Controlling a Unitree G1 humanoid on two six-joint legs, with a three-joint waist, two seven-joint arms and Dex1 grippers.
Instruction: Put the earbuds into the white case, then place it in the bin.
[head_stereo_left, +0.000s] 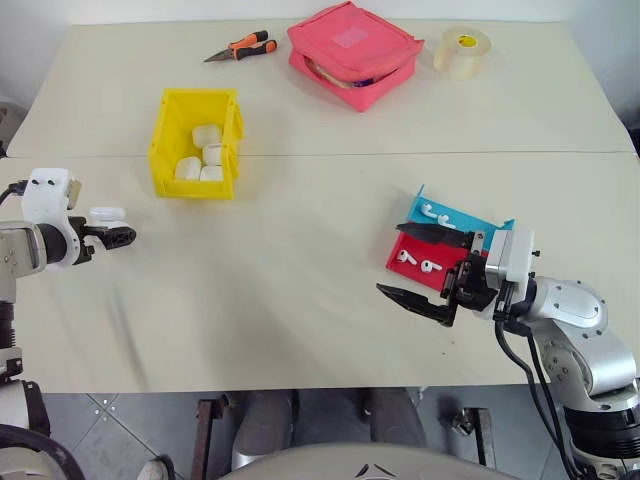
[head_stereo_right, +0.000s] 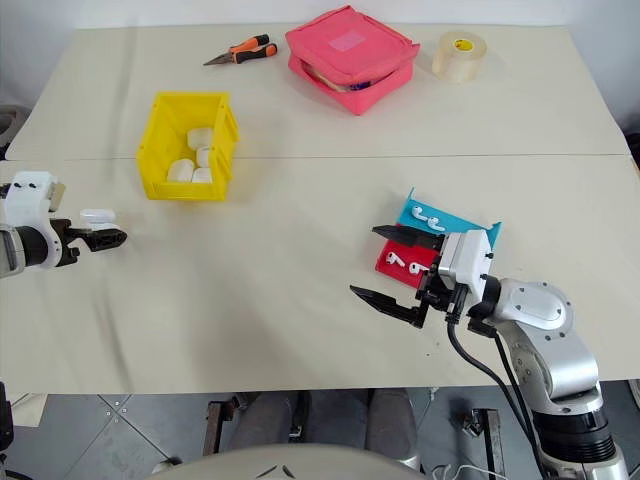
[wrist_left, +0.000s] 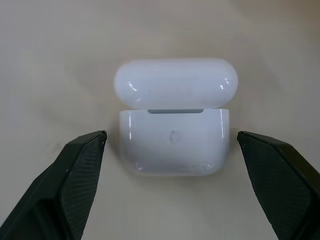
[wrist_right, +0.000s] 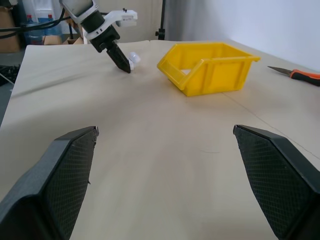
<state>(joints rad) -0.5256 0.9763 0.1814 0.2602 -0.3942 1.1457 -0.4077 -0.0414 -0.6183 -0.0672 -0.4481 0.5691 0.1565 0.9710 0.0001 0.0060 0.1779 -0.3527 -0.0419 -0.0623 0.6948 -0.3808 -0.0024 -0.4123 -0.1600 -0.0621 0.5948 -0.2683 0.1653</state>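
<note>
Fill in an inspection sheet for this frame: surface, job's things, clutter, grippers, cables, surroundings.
Surface: cream table, seam across.
Job's things: white case lid open, on table; earbuds on red-and-blue tray; yellow bin already holds white cases.
Clutter: pliers, pink pouch, tape roll.
Grippers: left gripper open, straddling the case; right gripper open beside the tray.
Cables: black cable along right arm.
Surroundings: grey floor.

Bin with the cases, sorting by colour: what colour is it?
Bright yellow bin; clearest in the left eye view.
</note>
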